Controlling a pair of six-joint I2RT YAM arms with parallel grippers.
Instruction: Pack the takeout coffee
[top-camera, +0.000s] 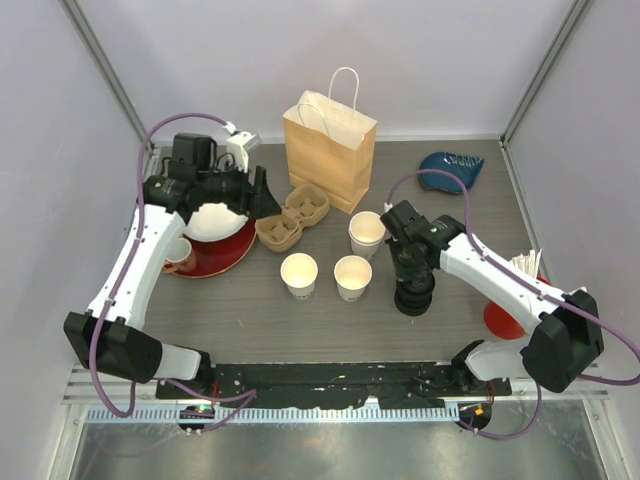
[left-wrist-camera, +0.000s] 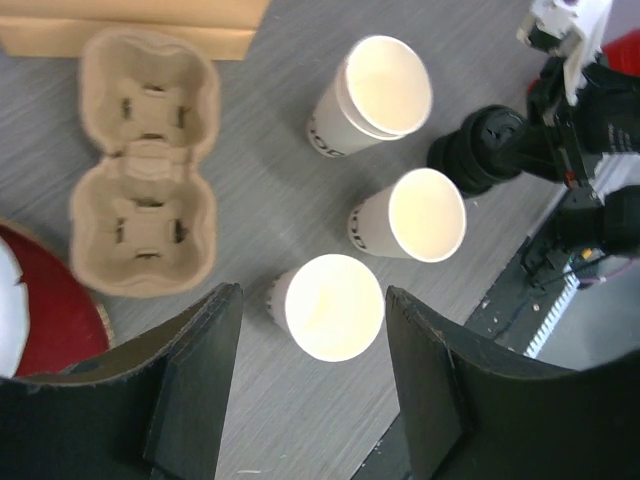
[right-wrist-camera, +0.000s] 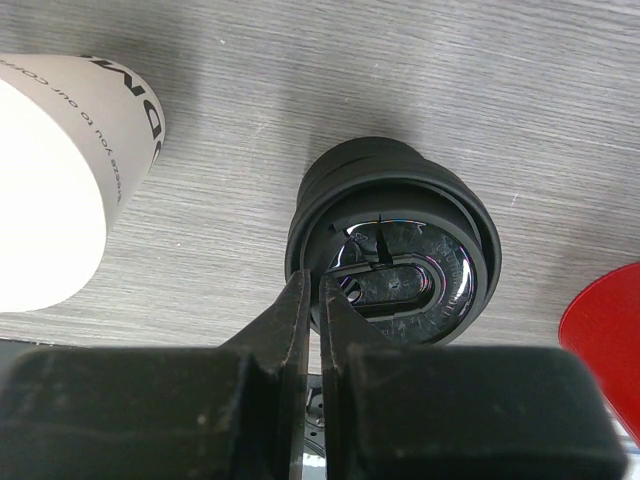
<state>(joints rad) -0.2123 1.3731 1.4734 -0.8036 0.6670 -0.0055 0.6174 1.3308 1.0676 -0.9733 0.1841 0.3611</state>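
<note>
Right wrist view: my right gripper (right-wrist-camera: 315, 300) is pinched together at the lid stack (right-wrist-camera: 400, 200) rim (lidding step, I judge). My left gripper (left-wrist-camera: 315, 300) hangs apart over one bare cup (left-wrist-camera: 335, 310), near the carrier (left-wrist-camera: 145, 160). Next I must lift a single lid cleanly.

Paper cups (top-camera: 352, 277) cluster between the cup carrier (top-camera: 292, 217) and lid stack (top-camera: 414, 300), leaving bare table (top-camera: 250, 330) along the near edge.

Grey wood-grain table (top-camera: 250, 320) between plain pale walls (top-camera: 250, 50) (evenly lit)
</note>
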